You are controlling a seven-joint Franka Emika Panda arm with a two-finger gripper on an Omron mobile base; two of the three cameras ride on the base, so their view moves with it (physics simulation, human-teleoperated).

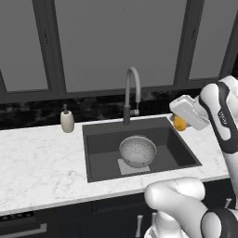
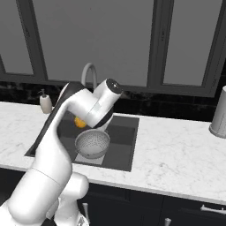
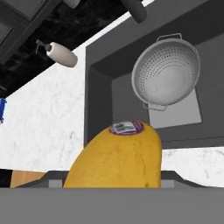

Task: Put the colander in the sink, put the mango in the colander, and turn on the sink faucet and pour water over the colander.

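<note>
Mango (image 3: 116, 157) sits clamped in your gripper (image 1: 179, 122) – hand view shows a white-and-purple sticker on its orange-yellow skin; from the left base cam you get just a sliver of it, above the counter (image 1: 42, 162) by the sink's (image 1: 95, 158) right rim. Colander (image 1: 137, 151) sits in the sink on the lighter square, upright w/ silvery holes. Sink faucet (image 1: 132, 93) stands behind; right base cam has it mostly hidden by the arm.

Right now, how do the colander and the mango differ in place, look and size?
The colander sits on the floor of the sink; the mango is held up in the hand, off to the sink's side. The colander is silvery perforated metal and empty; the mango is smooth orange-yellow with a sticker. The colander looks clearly larger.
</note>
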